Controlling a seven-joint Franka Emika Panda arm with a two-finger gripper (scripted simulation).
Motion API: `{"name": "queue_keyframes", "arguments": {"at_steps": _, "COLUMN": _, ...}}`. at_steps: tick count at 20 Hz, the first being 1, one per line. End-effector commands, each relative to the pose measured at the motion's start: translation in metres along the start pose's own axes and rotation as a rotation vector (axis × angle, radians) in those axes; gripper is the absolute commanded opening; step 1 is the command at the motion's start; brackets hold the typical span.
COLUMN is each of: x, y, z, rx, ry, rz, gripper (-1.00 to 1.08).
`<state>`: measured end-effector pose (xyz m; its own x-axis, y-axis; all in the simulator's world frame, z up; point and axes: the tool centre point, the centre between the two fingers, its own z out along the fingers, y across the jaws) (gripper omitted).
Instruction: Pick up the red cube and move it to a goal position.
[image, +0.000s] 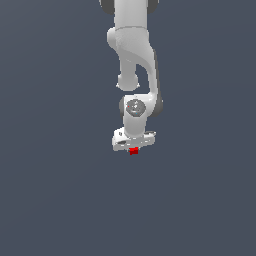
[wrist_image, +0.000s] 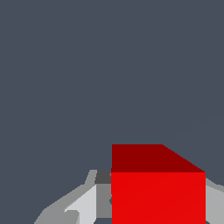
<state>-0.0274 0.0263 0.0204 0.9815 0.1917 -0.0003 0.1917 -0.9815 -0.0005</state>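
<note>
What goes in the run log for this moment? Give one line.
arm: single Panda | white gripper: shut on small bright red cube | cube: between fingers | goal marker: not visible

We see the red cube (wrist_image: 157, 197) as flat and matt, its plain faces smooth and unmarked. The gripper (image: 133, 145) and the arm (image: 134, 50) above it look like smooth white plastic with a soft sheen, set against a uniform matt grey-blue background (image: 50, 175).
</note>
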Motion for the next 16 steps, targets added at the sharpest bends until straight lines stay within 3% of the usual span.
{"name": "queue_keyframes", "arguments": {"at_steps": 1, "x": 0.000, "y": 0.000, "z": 0.000, "rx": 0.000, "ry": 0.000, "rz": 0.000, "gripper": -1.00}}
{"name": "queue_keyframes", "arguments": {"at_steps": 8, "x": 0.001, "y": 0.005, "z": -0.019, "rx": 0.000, "ry": 0.000, "rz": 0.000, "gripper": -1.00}}
{"name": "queue_keyframes", "arguments": {"at_steps": 16, "x": 0.004, "y": 0.020, "z": -0.077, "rx": 0.000, "ry": 0.000, "rz": 0.000, "gripper": -1.00}}
